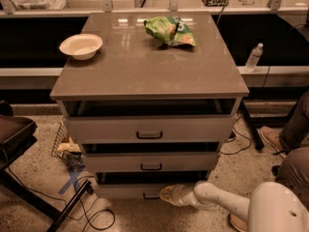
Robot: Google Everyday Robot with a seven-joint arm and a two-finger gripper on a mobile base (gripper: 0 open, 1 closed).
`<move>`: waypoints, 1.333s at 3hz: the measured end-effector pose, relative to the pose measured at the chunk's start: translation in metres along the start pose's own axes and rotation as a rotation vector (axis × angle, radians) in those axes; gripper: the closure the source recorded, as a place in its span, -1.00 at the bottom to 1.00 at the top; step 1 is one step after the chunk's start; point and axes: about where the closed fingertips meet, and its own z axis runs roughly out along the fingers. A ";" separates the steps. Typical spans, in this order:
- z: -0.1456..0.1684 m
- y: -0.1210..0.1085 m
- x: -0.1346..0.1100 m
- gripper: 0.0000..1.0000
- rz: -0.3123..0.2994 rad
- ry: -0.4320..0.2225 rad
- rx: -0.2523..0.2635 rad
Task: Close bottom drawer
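The cabinet (pixel 145 76) stood with its drawers ajar, the bottom drawer (pixel 120 191) at 6 o'clock still open a little. The gripper (pixel 166 195) sat against its front, at 3 o'clock of the handle (pixel 150 196), seemingly placed to push. I couldn't tell whether it was open or closed.

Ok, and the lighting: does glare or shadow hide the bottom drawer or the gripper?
Camera view: dim, warm light, with glare streaks only along the far edge of the cabinet top. Camera view: the bottom drawer shows a readable pale front, but its inside is lost in deep shadow. Camera view: the gripper is well lit, low at that front.
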 end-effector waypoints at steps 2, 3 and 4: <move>0.025 -0.035 0.007 1.00 -0.010 -0.015 0.016; 0.015 -0.028 -0.004 1.00 -0.018 -0.019 -0.005; -0.020 -0.017 -0.018 1.00 -0.046 0.036 -0.079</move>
